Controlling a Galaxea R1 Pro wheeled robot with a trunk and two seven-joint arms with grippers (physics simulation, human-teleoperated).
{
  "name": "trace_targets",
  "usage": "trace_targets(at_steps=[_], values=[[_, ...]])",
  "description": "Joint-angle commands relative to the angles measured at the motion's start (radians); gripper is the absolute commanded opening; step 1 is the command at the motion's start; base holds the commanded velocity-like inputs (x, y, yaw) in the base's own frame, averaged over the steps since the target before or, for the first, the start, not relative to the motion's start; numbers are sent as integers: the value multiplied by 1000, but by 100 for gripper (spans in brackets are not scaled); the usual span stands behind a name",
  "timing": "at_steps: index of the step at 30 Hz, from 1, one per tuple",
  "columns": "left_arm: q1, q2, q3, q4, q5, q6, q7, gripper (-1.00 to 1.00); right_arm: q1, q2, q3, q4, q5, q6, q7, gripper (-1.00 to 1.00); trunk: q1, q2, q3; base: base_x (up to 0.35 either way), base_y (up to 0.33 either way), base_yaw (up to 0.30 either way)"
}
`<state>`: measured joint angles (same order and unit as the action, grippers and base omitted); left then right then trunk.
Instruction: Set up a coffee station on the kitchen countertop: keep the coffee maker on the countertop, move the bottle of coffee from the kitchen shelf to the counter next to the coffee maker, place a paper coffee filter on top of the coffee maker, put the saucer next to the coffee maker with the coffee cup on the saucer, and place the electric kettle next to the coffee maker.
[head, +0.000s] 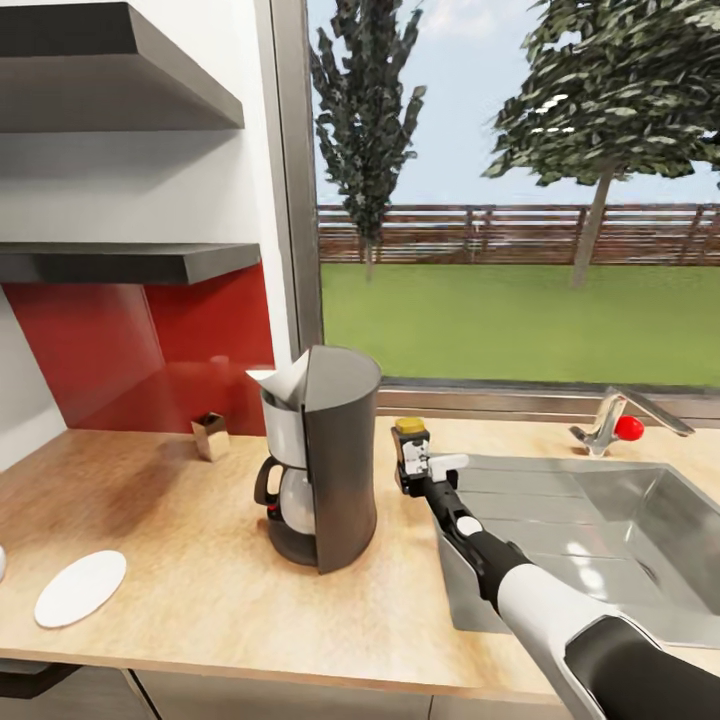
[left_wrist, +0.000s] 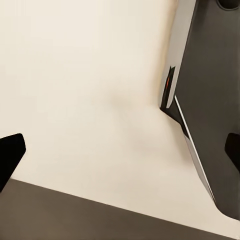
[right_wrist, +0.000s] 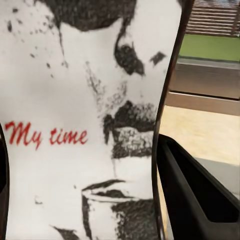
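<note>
The grey coffee maker (head: 325, 470) stands mid-counter with a white paper filter (head: 283, 385) sticking out of its top. Just to its right, by the sink's corner, my right gripper (head: 412, 462) is shut on the bottle of coffee (head: 411, 432), which is dark with a yellow lid. The right wrist view has its white "My time" label (right_wrist: 85, 125) pressed between the fingers (right_wrist: 195, 195). A white saucer (head: 80, 588) lies flat near the counter's front left. My left gripper (left_wrist: 120, 155) is open, with pale surface and a dark panel beyond it.
A steel sink (head: 600, 520) with a faucet (head: 610, 420) and a red knob (head: 629, 428) takes up the counter's right side. A small shiny metal container (head: 210, 435) sits by the red backsplash. Two dark shelves (head: 130, 262) hang above left. A window runs behind.
</note>
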<state>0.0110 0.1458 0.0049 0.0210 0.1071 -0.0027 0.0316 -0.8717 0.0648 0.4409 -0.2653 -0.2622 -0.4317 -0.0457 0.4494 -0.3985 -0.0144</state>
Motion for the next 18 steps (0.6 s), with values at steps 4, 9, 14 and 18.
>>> trace_targets(at_steps=[4, 9, 14, 18], values=[[0, 0, -1, -1, 10, 0, 1, 100, -1, 3, 8, 7, -9, -4, -5, -100, 1, -2, -2, 18, 9, 0], [0, 3, -1, -1, 10, 4, 1, 100, 5, 10, 7, 63, -9, -4, -3, -100, 1, -2, -2, 1, 1, 0], [0, 7, -1, 0, 10, 7, 2, 100, 10, 45, 7, 111, -9, -4, -3, -100, 1, -2, -2, 1, 0, 0], [0, 8, 0, 0, 10, 7, 2, 100, 13, 54, 7, 119, -9, -4, -3, -100, 1, -2, -2, 142, 99, 0]])
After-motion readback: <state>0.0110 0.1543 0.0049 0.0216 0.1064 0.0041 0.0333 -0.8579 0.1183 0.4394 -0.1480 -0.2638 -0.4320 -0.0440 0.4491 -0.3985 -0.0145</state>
